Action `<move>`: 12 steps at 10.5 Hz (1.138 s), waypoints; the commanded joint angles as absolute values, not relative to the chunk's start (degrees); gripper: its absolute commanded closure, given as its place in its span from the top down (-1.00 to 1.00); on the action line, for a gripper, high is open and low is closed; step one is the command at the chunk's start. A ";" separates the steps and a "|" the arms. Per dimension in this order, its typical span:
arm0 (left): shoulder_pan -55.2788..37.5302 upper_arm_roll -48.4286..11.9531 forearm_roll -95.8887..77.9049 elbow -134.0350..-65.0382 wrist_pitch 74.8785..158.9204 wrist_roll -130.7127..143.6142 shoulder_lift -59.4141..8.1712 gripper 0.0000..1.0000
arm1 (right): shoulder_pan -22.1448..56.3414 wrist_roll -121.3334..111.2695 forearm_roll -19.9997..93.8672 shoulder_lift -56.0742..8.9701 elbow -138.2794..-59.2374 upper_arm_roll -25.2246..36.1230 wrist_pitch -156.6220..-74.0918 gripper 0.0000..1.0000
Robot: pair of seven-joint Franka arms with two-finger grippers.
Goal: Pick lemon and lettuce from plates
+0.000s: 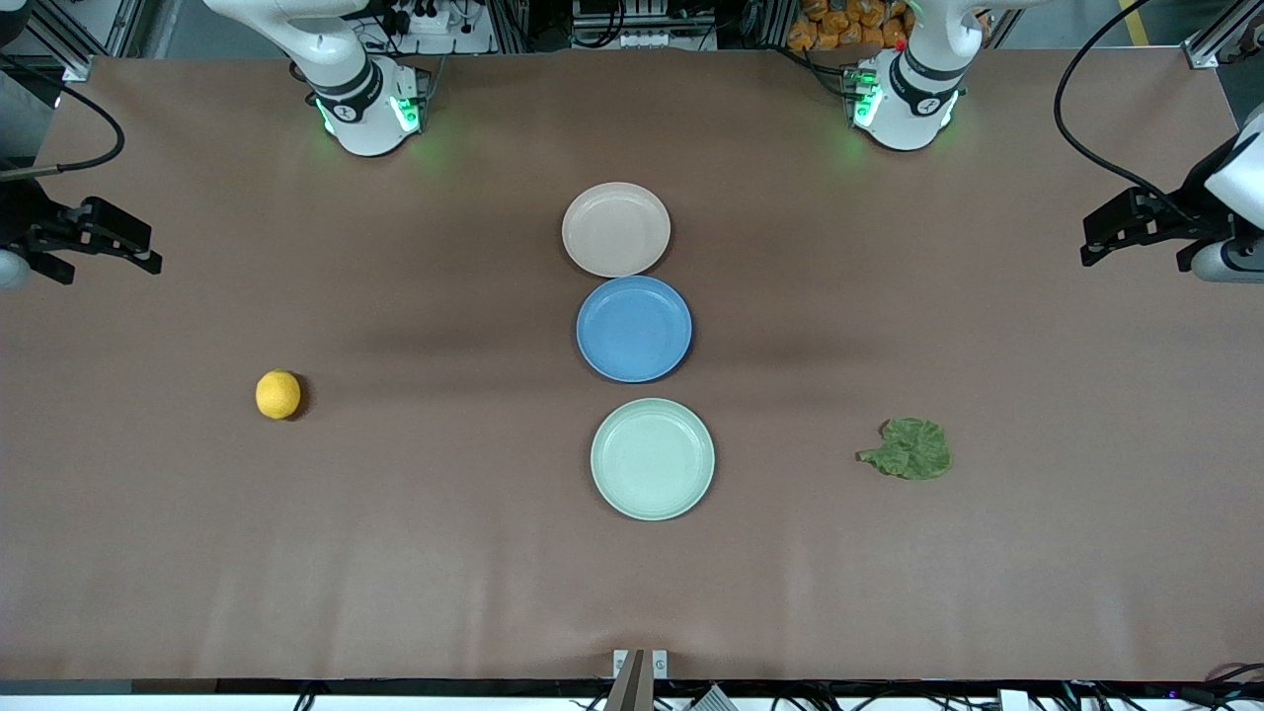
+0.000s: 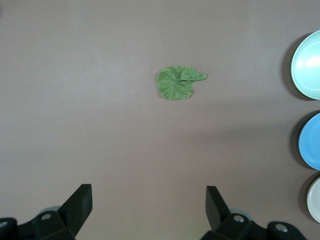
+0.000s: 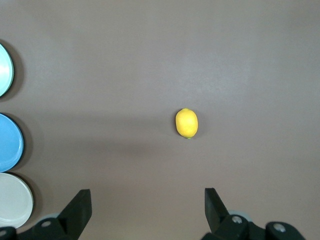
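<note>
You've got a brown bench (image 1: pixel 395 553) with three empty plates in a row down its middle — beige (image 1: pixel 616 229), blue (image 1: pixel 634 329), mint (image 1: pixel 653 458). The lemon (image 1: pixel 277 395) lies on the bare bench toward the right arm's end, the lettuce (image 1: pixel 909 449) toward the left arm's. Both pincers — left (image 1: pixel 1096 242) and right (image 1: pixel 148 252) — hang spread apart over the bench ends.

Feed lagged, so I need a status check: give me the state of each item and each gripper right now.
lemon: on the bare table, toward the right arm's end, off any plate.
lettuce: flat on the table, toward the left arm's end, off any plate.
beige plate: empty.
blue plate: empty.
mint plate: empty.
left gripper: jaws open, holding nothing, waiting.
right gripper: jaws open, holding nothing, waiting.
</note>
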State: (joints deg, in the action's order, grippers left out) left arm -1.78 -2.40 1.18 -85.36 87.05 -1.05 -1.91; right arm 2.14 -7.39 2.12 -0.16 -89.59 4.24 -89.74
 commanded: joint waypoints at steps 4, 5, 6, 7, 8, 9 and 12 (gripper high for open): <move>-1.49 -2.46 1.49 -86.13 86.31 -1.41 -0.62 1.00 | 2.29 -5.71 1.05 0.88 -90.35 4.13 -88.86 1.00; -1.49 -2.46 1.58 -86.05 86.31 -1.32 -0.62 1.00 | 2.29 -5.71 1.05 0.88 -90.35 4.13 -88.86 1.00; -1.49 -2.29 1.58 -86.13 86.31 -1.23 -0.62 1.00 | 2.29 -5.71 1.05 0.88 -90.35 4.13 -88.86 1.00; -1.58 -2.20 1.84 -86.13 86.31 -1.23 -0.62 1.00 | 2.20 -5.71 1.05 0.88 -90.44 4.13 -88.86 1.00; -1.50 -2.28 1.76 -86.13 86.22 -1.23 -0.53 1.00 | 2.28 -5.71 1.05 0.88 -90.35 4.13 -88.86 1.00; -1.49 -2.20 1.58 -86.05 86.22 -1.23 -0.53 1.00 | 2.20 -5.71 1.05 0.88 -90.35 4.13 -88.86 1.00; -1.49 -1.93 1.41 -84.21 86.22 -1.32 -0.79 1.00 | 2.11 -5.80 1.05 0.79 -90.44 4.13 -88.86 1.00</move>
State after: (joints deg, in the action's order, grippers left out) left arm -1.57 -2.09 1.18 -85.37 86.88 -1.10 -1.68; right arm 2.15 -6.92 2.08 -0.16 -89.59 4.28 -89.13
